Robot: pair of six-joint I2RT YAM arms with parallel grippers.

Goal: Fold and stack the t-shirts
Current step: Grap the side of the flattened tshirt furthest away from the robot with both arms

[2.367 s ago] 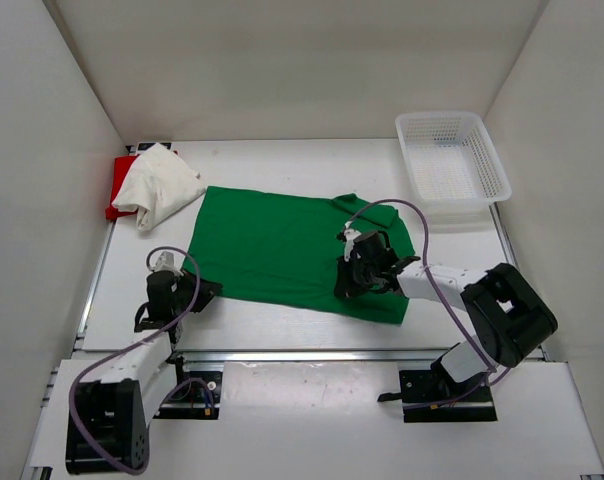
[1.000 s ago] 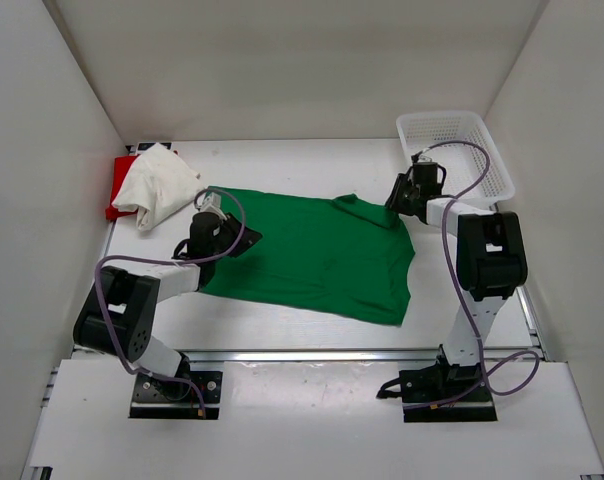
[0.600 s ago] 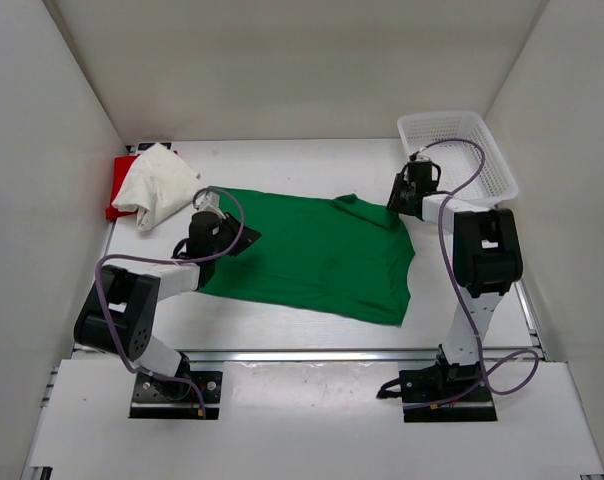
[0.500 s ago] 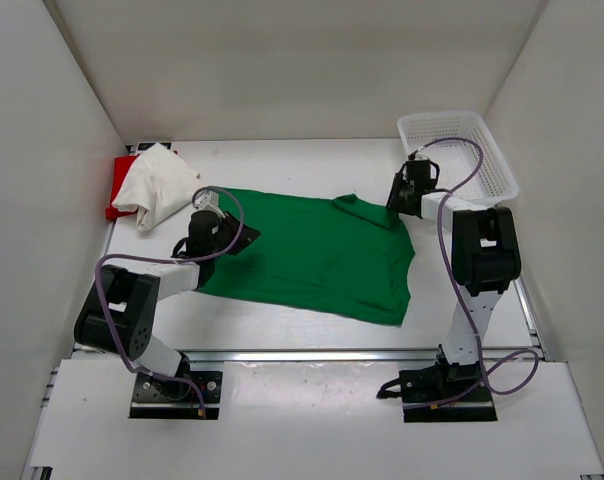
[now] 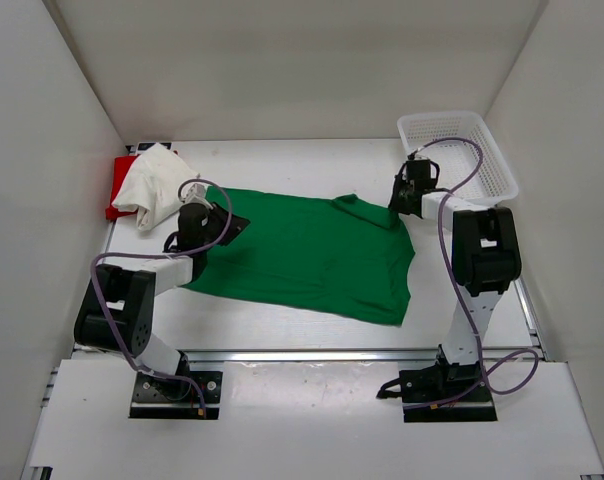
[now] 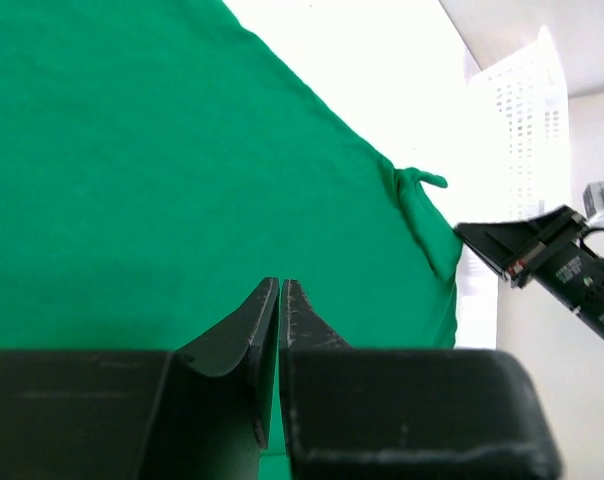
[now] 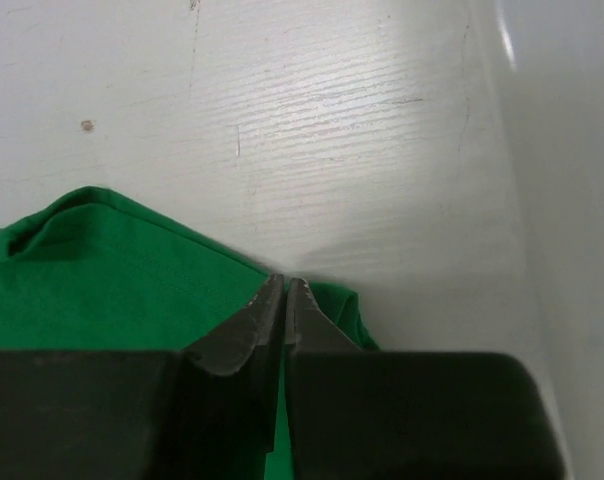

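Observation:
The green t-shirt [image 5: 312, 255] lies spread flat across the middle of the table. It also shows in the left wrist view [image 6: 132, 150] and the right wrist view [image 7: 102, 280]. My left gripper [image 5: 230, 223] [image 6: 280, 283] is shut, low over the shirt near its far left corner, and the cloth under it is flat. My right gripper [image 5: 397, 206] [image 7: 285, 280] is shut with its tips pinching the bunched far right sleeve edge. The white t-shirt [image 5: 157, 185] lies crumpled on the red t-shirt [image 5: 119, 187] at the far left.
A white mesh basket [image 5: 450, 117] stands at the far right, close behind the right gripper, and also shows in the left wrist view [image 6: 527, 110]. White walls enclose the table on three sides.
My left gripper has moved farther back over the green shirt, towards its far left corner. My right gripper has moved farther back, to the far right sleeve. The shirt has kept its shape.

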